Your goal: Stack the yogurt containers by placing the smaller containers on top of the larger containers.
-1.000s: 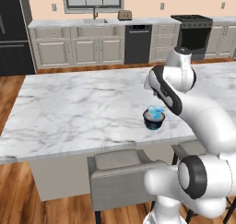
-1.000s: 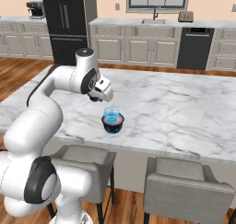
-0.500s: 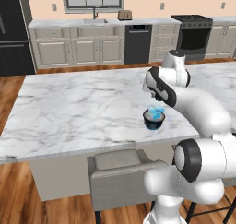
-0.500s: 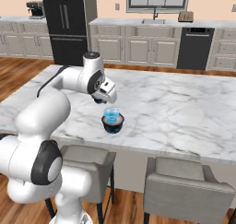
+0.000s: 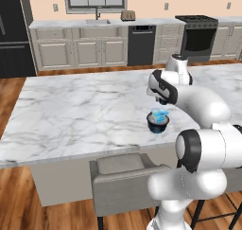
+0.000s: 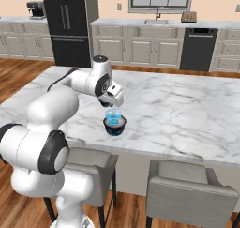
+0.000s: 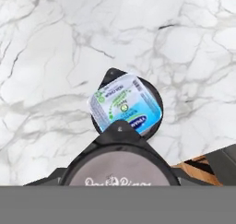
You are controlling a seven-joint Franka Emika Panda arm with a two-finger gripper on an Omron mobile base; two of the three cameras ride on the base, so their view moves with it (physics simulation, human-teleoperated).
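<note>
Tiny dark cup [image 7: 120, 165]: light, rigid, slick-sided; held at its sides in the half-closed tool [image 6: 114, 102], above the stack. Blue cup [image 7: 125, 104]: sits on the dark tub [image 7: 156, 93] on the tabletop [image 7: 46, 43]; its flat foil lid is likely thin and easily dented.

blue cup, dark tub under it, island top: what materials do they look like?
Translucent light-blue cup: thin glossy plastic, printed foil-like lid, judging by see-through walls. Wide dark tub: opaque plastic, slight sheen. Island countertop: polished white marble or imitation, grey veining.
</note>
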